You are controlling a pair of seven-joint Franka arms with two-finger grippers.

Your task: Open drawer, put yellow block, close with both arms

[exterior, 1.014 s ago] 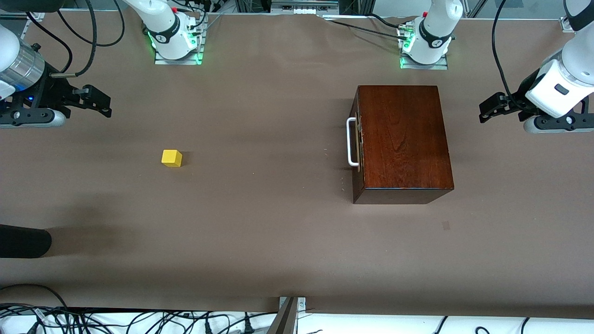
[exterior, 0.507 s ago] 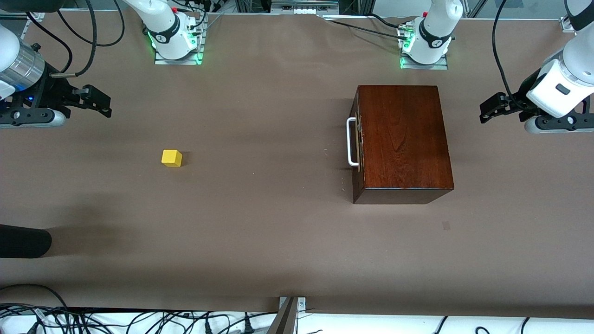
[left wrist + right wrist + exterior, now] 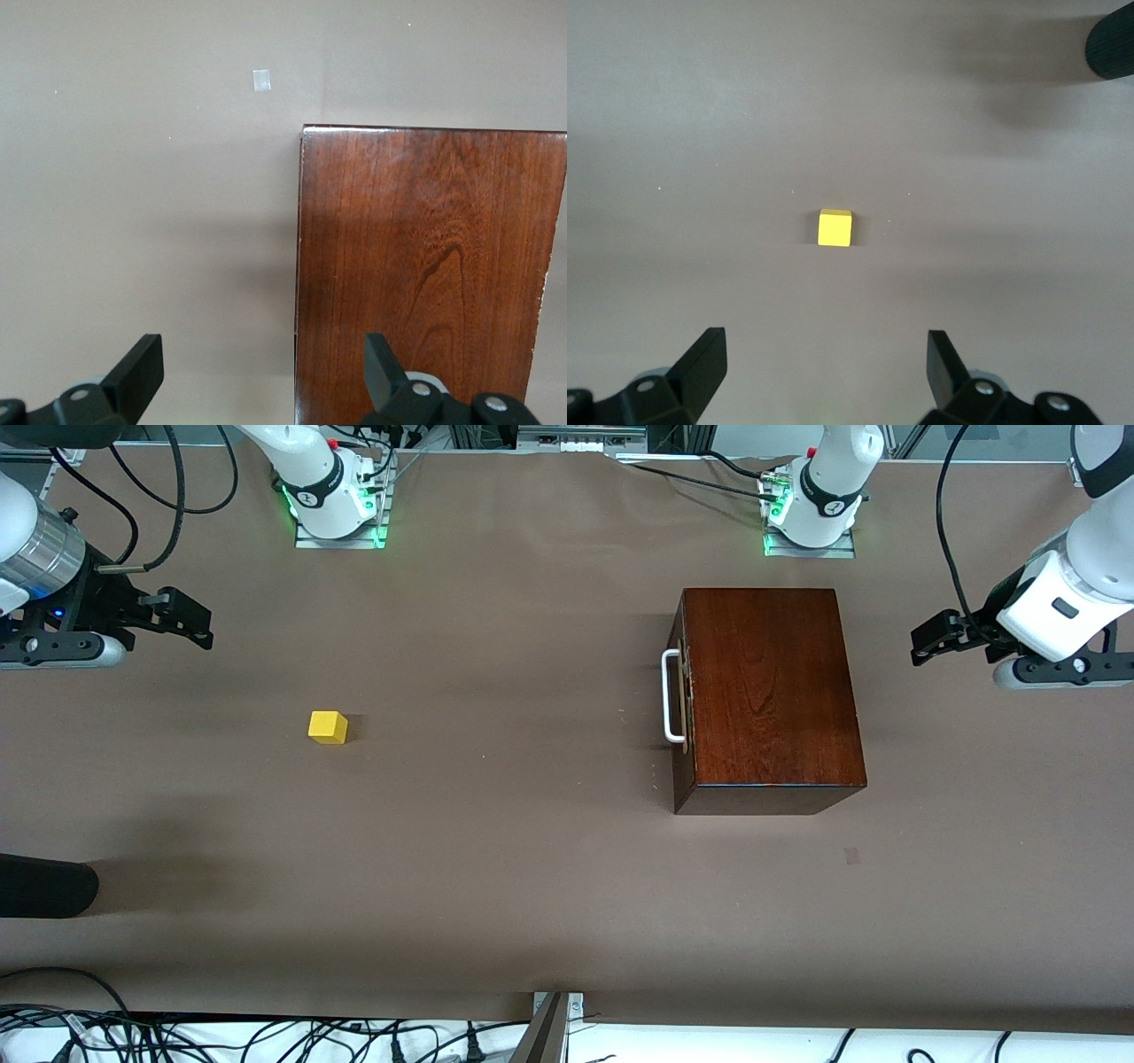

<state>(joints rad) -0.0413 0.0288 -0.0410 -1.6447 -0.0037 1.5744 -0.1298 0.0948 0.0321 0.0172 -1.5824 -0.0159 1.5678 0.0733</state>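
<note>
Scanning the front view from its nine o'clock edge to its three o'clock edge.

Right gripper: hangs in the air over bare worktop at the right arm's end, at about ten o'clock in the view. Fingers spread wide, nothing between them. The right wrist view shows both fingertips parted with the block on the worktop between and ahead of them.

Yellow block: sits alone on the worktop toward the right arm's end, at roughly nine o'clock from the view's centre, well apart from the box. Nothing touches it.

Dark rounded object: pokes in at the view's eight o'clock edge, casting a shadow on the worktop. Cannot tell what it is.

Wooden box: stands toward the left arm's end, at about two o'clock from the centre. Drawer is pushed fully in; its white handle faces the block.

Left gripper: in the air over the worktop just beside the box's end away from the handle, at about three o'clock. Fingers open and empty; the left wrist view looks down on the box top.
</note>
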